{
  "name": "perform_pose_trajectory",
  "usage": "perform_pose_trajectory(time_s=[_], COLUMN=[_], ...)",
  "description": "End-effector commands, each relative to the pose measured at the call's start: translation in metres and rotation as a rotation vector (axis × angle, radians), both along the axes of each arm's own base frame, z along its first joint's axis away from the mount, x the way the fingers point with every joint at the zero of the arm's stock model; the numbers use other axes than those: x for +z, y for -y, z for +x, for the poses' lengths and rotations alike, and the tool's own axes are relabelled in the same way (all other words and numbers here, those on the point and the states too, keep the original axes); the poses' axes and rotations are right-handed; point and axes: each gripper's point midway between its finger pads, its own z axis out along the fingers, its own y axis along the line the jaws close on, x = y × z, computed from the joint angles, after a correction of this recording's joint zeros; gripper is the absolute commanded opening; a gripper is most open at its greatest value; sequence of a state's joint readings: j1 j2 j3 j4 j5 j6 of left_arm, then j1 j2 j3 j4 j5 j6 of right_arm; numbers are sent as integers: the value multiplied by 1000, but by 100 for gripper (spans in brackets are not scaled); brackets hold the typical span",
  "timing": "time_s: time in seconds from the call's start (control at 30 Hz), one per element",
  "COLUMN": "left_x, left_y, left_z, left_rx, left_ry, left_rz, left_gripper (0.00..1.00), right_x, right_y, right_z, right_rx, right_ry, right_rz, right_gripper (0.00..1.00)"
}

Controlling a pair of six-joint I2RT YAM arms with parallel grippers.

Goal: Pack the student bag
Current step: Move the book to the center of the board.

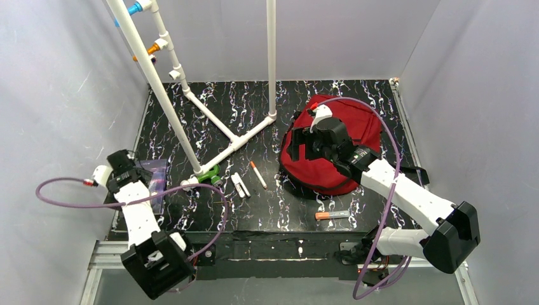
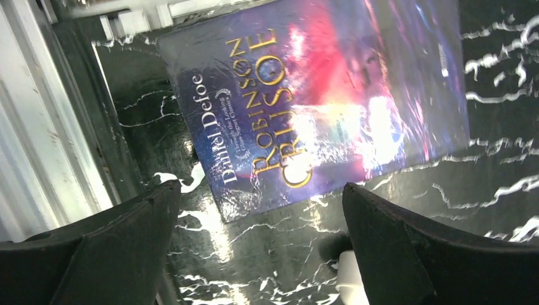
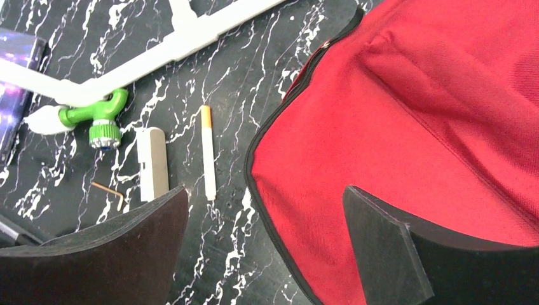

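Student bag (image 1: 318, 175): right side of desk (image 1: 279, 213), looks zipped.
Left hand (image 2: 257, 210): fingers apart, above book (image 2: 318, 95).
Right hand (image 3: 264, 203): fingers apart, over bag's left edge.
Progress: seemingly 0 items packed; book, pen (image 1: 258, 175) outside.

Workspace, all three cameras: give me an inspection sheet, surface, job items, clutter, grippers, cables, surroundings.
Surface: black tabletop with white veining.
Job's things: dark-red fabric backpack lying at right; glossy Robinson Crusoe book at left edge; white pen with orange cap and white rectangular case between; orange-capped tube in front of backpack.
Clutter: green pipe clamp; small bent hex key.
Grippers: left gripper open above the book; right gripper open above the backpack's edge.
Cables: left purple cable and right purple cable, both looping loosely.
Surroundings: white PVC pipe frame; grey walls.
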State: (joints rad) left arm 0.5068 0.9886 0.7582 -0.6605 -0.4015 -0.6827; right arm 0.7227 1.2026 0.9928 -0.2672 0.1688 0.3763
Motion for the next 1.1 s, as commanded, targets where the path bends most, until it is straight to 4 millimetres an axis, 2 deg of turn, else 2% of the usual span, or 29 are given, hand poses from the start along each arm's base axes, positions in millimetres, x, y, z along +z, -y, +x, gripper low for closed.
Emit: perform_pose_trajectory(time_s=[0.0,0.17,0.3,0.43,0.47,0.53,0.6,0.63,0.67,0.7,0.73,0.8,0.83,0.93,1.0,1.07], left_x=[-22,-39,-55,-73,-77,-87,-91,-94,-93,-89,-85,-64,-60,-43,-32,-22], left_y=[-7,-22,-26,-23,-18,14,48,71,90,116,133,156,157,145,127,100], left_z=[1,7,5,25,33,65,93,111,125,143,155,175,171,162,156,147], left_rx=[169,260,335,343,310,167,19,-53,-115,-201,-255,-395,-409,-469,-484,-456], left_ry=[150,317,398,503,520,516,448,414,394,378,374,394,371,303,265,207], left_rz=[-146,-132,-136,-238,-275,-438,-499,-574,-618,-669,-717,-780,-783,-671,-556,-414], left_gripper=[98,98,98,97,90,56,42,28,25,25,26,29,32,51,59,69], right_x=[15,19,23,26,25,22,18,19,21,20,19,18,16,18,17,16], right_y=[-9,-13,-18,-20,-21,-23,-27,-30,-30,-29,-29,-37,-39,-50,-59,-68], right_z=[-5,-7,-4,-1,-1,0,2,2,4,5,5,9,11,22,26,27], right_rx=[73,104,116,115,116,103,93,92,84,75,73,103,108,127,142,158], right_ry=[6,7,21,26,27,24,12,10,18,24,28,43,42,46,33,19], right_rz=[9,10,22,27,28,56,80,98,103,107,110,112,107,90,89,104], right_gripper=[98,98,98,98,98,98,98,98,98,98,98,99,98,98,98,98])
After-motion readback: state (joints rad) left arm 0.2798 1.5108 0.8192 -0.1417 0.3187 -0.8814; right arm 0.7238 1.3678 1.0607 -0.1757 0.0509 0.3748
